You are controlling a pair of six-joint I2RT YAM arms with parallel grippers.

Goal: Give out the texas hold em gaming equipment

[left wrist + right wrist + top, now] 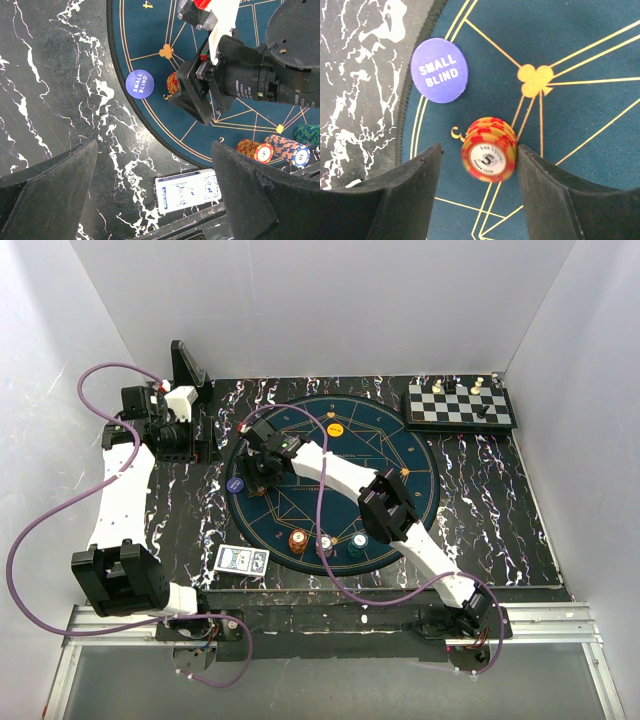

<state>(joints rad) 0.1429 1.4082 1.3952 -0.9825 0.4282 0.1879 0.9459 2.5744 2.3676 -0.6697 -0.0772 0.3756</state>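
1. A black surface [480,500] veined in white sits inside plain white walls [330,300]. A round dark-blue mat [400,455] with gold lines covers its middle, and a chessboard [460,406] stands at the far right corner.
2. The right arm stretches from its base across the mat to the mat's left part. The right claw [479,150] points down and straddles an upright orange-and-yellow chip stack [487,156]. One finger is at the stack's edge and the other stands clear, so the claw is loosely parted and not gripping.
3. The left arm is folded up at the left side. The left claw [154,145] is spread wide, holds nothing, and hangs over the bare surface left of the mat.
4. Counted:
   - one purple "small blind" disc [439,70] at the mat's left rim, near the stack
   - one orange disc [335,429] on the mat's far part
   - at least three chip stacks along the near rim: orange [255,150], purple-and-white [292,150], teal [307,134]
   - one pack of cards [242,559] with blue-and-white backs on the bare surface, just off the mat's near-left edge
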